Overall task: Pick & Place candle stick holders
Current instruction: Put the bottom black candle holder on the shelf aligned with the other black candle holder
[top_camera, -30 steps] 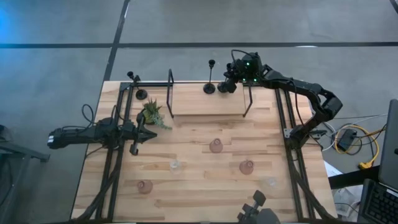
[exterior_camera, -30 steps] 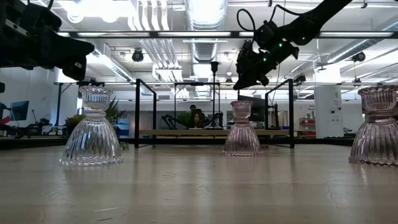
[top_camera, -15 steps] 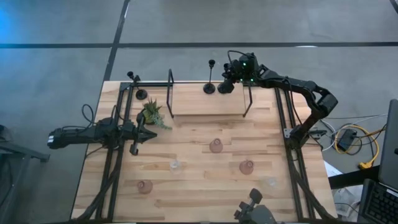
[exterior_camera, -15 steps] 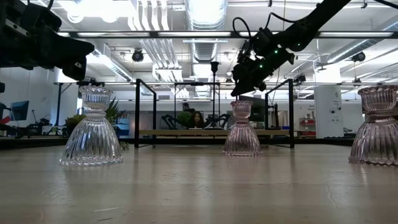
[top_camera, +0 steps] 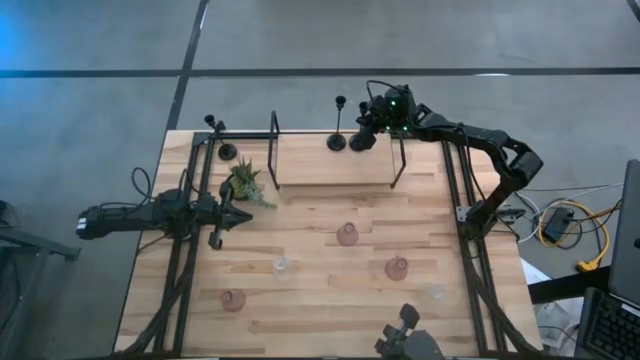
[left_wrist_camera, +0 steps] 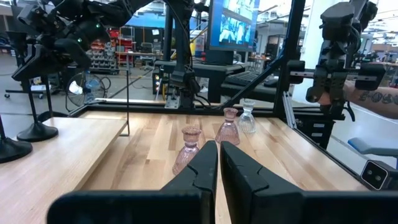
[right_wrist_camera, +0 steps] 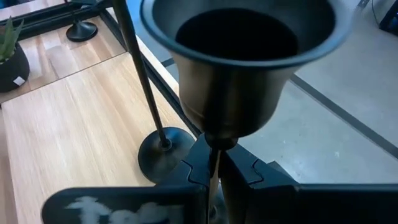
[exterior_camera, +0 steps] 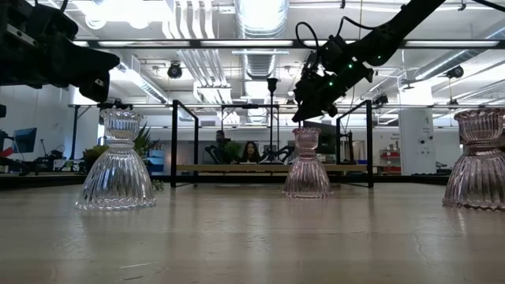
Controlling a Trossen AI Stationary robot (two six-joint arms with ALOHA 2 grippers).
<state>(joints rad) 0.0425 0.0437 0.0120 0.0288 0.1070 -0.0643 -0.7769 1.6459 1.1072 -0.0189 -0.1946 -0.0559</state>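
Observation:
At the table's far edge my right gripper (top_camera: pixel 366 124) is shut on a slim black stemmed candle stick holder (right_wrist_camera: pixel 236 56). A second black holder (top_camera: pixel 338 140) stands on its round base just left of it. A third (top_camera: pixel 227 152) stands at the far left corner. Three pink glass holders (top_camera: pixel 347 235), (top_camera: pixel 397 268), (top_camera: pixel 232 299) and two clear ones (top_camera: pixel 281 265), (top_camera: pixel 437 292) stand on their bases on the near half. My left gripper (top_camera: pixel 236 215) waits shut at the table's left side, touching nothing. My right gripper pinches the black holder's thin stem (right_wrist_camera: pixel 214 152) between its two fingers, just under the cup (right_wrist_camera: pixel 236 74). The fingers slant downward from the table's right and lie across the stem. The holder stands upright; the gripper hides its base, so whether it is lifted cannot be told.
A small spiky green plant (top_camera: pixel 243 183) sits just on the far side of my left gripper. A black-framed wooden shelf (top_camera: pixel 335 168) stands across the far middle, close to the black holders. People sit in the room beyond the table (exterior_camera: pixel 252 150).
My right gripper has sunk slightly and edged toward the table's left with the black holder, then kept still, staying shut on it.

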